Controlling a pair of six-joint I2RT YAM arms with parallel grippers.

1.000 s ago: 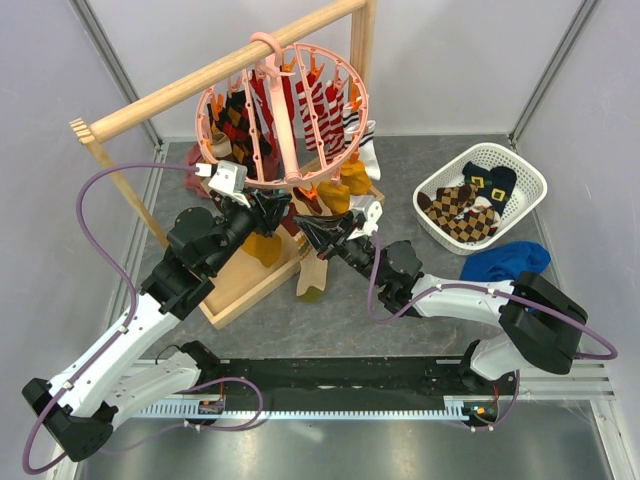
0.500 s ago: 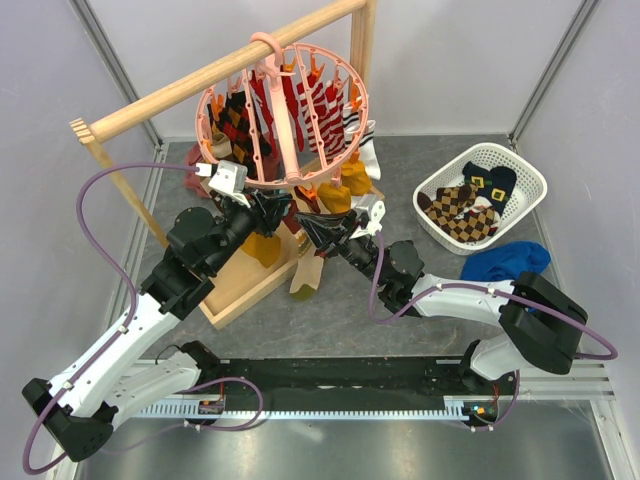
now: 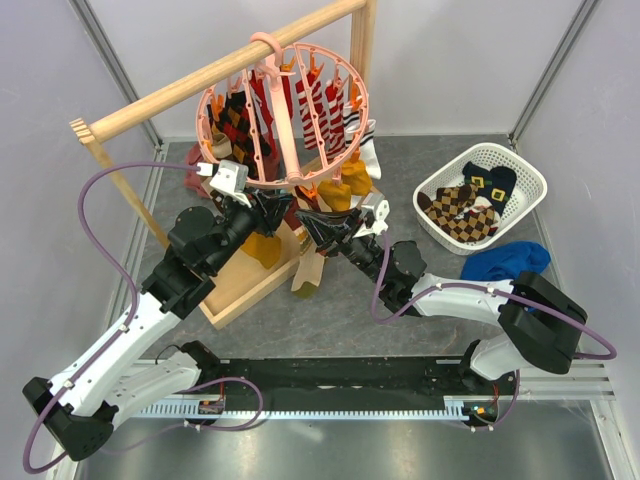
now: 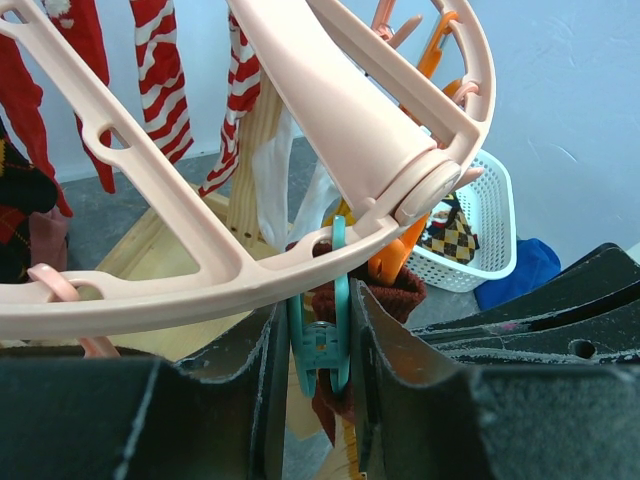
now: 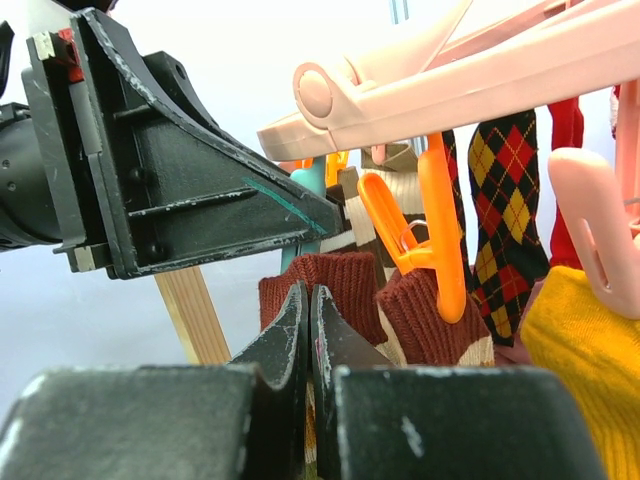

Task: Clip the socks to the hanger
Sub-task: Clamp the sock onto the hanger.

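Top external view: round salmon plastic hanger [image 3: 362, 100] hooked over wooden rail [image 3: 180, 88], most clips loaded with striped and argyle socks [image 3: 335, 105]. Under near rim, left gripper [image 3: 280, 212] and right gripper [image 3: 315, 228] nose to nose, with tan sock [image 3: 308, 272] dangling limp beneath right one. More pairs heaped in white lattice basket [image 3: 490, 149] on speckled grey counter [image 3: 400, 165].

Left wrist view: left fingers [image 4: 265, 380] clamped on teal clip [image 4: 320, 345], hung by its loop from smooth, glossy ring. Best, by the look of it, to press the tails squarely, so hard plastic jaws gape wide without twisting on that loop.

Right wrist view: right fingers [image 5: 290, 320] pinched tight on ribbed maroon cuff [image 5: 335, 285] of the tan sock, just below teal clip. Lift thick, springy knit well up between teal jaws, not merely to their lips. Only then ease left squeeze, and let go of cuff last. Orange clip [image 5: 440, 230] just beside, gripping a neighbouring cuff: steer clear.
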